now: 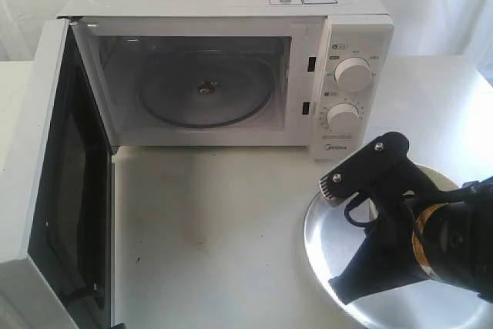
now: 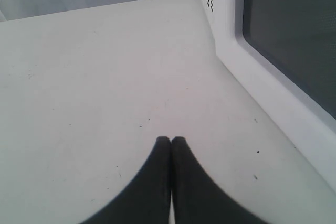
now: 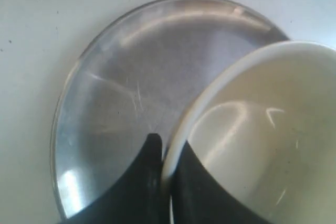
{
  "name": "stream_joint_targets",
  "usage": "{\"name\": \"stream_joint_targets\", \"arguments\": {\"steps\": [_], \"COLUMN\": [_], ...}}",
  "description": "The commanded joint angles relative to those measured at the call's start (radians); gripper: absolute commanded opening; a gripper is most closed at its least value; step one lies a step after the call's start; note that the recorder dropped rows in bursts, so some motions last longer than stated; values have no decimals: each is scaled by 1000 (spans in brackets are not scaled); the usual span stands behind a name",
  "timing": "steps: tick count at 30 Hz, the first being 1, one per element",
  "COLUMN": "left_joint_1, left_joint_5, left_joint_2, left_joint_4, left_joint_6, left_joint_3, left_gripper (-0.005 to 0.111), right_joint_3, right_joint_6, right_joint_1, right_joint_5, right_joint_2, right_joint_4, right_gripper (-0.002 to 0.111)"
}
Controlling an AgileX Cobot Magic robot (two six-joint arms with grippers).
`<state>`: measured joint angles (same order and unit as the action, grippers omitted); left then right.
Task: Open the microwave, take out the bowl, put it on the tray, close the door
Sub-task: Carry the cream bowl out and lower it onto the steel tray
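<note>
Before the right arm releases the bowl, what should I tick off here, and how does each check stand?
1. Microwave emptied: ok, only the glass turntable shows inside.
2. Right gripper clamped on the bowl rim: ok, one finger inside, one outside.
3. Bowl over the tray: ok.
4. Bowl resting on the tray: cannot tell.
5. Door closed: not ok, it stands wide open.
6. Left gripper empty: ok, shut on nothing, near the door.
</note>
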<state>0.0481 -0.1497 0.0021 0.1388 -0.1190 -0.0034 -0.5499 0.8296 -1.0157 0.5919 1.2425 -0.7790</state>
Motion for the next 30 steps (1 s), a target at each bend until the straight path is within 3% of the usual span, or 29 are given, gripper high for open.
{"name": "stream_joint_targets", "arguments": {"steps": [1,4,11,24,27,30], "left_joint_1": [-1,-1,-1,-1,-1,-1], "left_joint_5": [0,0,0,0,0,0], "left_joint_2": [-2,-2,-2,-2,-2,-2], "left_joint_4": [-4,-4,-4,-4,-4,-4], "left_joint_6": [-6,-6,-6,-6,-6,-6], "left_joint_3": [3,3,3,3,3,3], "left_gripper": [0,0,0,0,0,0], "right_joint_3": [15,15,15,15,15,15], "right_joint_6": [12,19,250,250,250,251], "right_joint_1": [-1,-1,-1,-1,-1,-1], "right_joint_5": [0,-7,10,-105,-118,-117], "right_joint_2": [70,142,257,265,265,265], "right_joint_4": [-22,-49,-245,-245,-245,-245], "right_gripper": [0,0,0,0,5,18]}}
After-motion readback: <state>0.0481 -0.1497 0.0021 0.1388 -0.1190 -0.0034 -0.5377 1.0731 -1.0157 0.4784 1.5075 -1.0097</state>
